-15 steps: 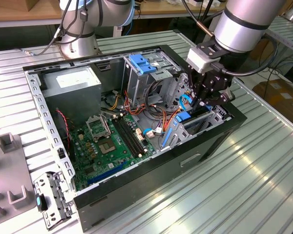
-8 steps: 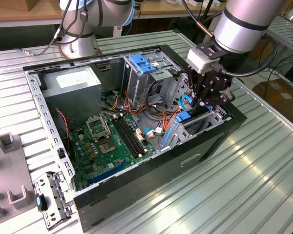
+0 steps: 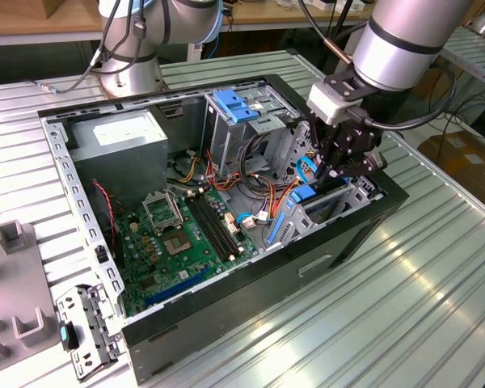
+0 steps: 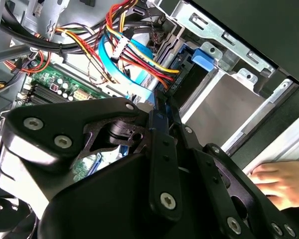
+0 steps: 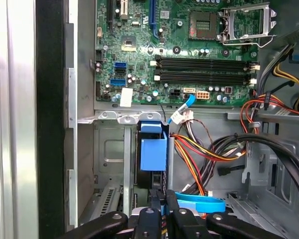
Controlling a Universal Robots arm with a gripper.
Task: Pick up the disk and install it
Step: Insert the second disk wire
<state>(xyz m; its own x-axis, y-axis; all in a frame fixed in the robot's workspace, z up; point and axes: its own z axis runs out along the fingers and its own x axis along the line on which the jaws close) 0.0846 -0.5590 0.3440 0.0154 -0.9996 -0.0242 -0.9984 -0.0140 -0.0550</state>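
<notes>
The gripper (image 3: pixel 339 166) sits low in the drive bay, jaws nearly shut. Nearby wires (image 5: pixel 199 154) could snag it.

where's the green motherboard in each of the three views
Exterior view: the green motherboard lies on the case floor, at the exterior view's left of the drive bay.
Second wrist view: a strip of it shows behind the cables.
First wrist view: it lies beyond the bay.
Shared landmark: the red-and-yellow cable bundle.
</notes>
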